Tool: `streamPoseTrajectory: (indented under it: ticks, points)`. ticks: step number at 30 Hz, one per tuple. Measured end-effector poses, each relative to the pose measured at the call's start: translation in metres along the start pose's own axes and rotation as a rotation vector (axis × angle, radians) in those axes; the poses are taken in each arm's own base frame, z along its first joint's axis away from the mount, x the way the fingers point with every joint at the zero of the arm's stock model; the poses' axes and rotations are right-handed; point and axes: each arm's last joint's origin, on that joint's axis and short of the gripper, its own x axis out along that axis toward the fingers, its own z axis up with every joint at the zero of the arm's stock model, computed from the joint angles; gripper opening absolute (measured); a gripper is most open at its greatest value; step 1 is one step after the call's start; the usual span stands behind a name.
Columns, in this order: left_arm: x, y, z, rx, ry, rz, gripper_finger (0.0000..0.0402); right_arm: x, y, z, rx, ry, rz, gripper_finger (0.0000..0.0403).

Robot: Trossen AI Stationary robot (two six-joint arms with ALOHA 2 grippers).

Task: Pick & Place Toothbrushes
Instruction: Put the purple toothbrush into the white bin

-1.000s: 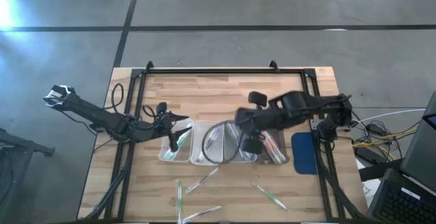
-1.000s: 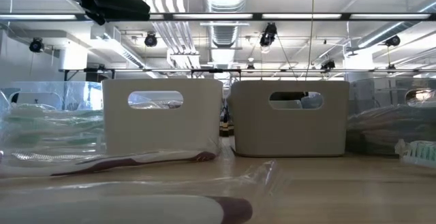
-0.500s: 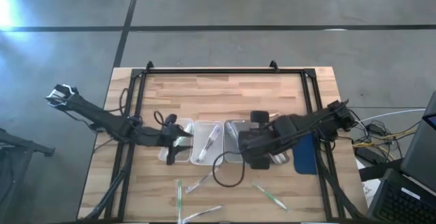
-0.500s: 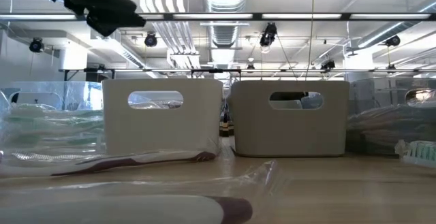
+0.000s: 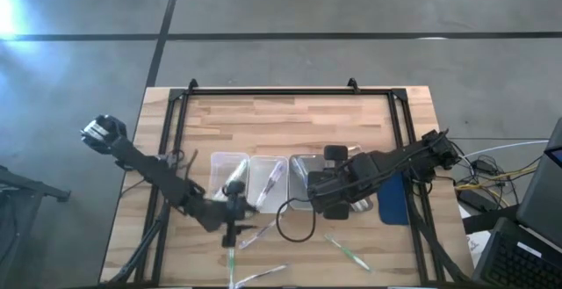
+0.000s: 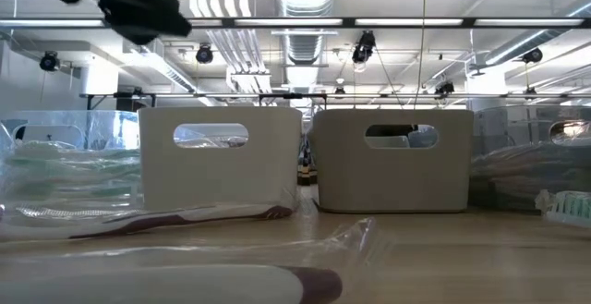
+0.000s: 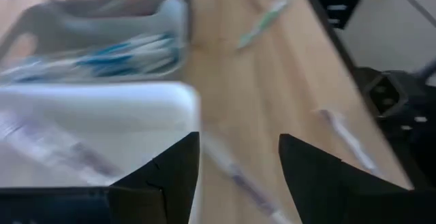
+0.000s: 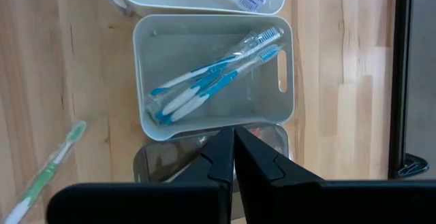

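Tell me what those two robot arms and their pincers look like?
Both arms are dark, nearly black, built from slim jointed segments. The left arm ends in the left gripper, with two flat, black, wedge-shaped fingers. The right gripper has the same black, angular fingers. A black cable loops loosely below the right arm. No markings are readable.

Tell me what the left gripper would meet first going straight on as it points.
Probably the wrapped toothbrush lying on the table between the open jaws of the left gripper; depth is unclear.
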Motion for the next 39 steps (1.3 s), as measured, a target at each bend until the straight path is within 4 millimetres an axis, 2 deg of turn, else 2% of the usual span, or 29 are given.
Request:
streamPoseTrajectory:
  ticks: [7,13,16,24,39]
  points:
    - [0.020,-0.041,0.004,0.180,0.102,-0.040,0.0206,-0.003,-0.001,-0.001,0.016,-0.010,0.007,0.0008]
    - [0.040,-0.060,-0.001,0.382,0.165,-0.092,0.0206,-0.012,-0.006,-0.005,0.041,-0.032,0.017,0.0008]
    - [0.046,-0.066,-0.001,0.412,0.179,-0.130,0.0206,-0.016,-0.009,-0.007,0.062,-0.042,0.022,0.0008]
    - [0.052,-0.074,0.015,0.069,0.160,-0.110,0.0206,-0.021,-0.012,-0.009,0.074,-0.053,0.026,0.0008]
    - [0.071,-0.087,-0.008,-0.209,0.319,-0.193,0.0206,-0.020,-0.012,-0.010,0.072,-0.048,0.024,0.0008]
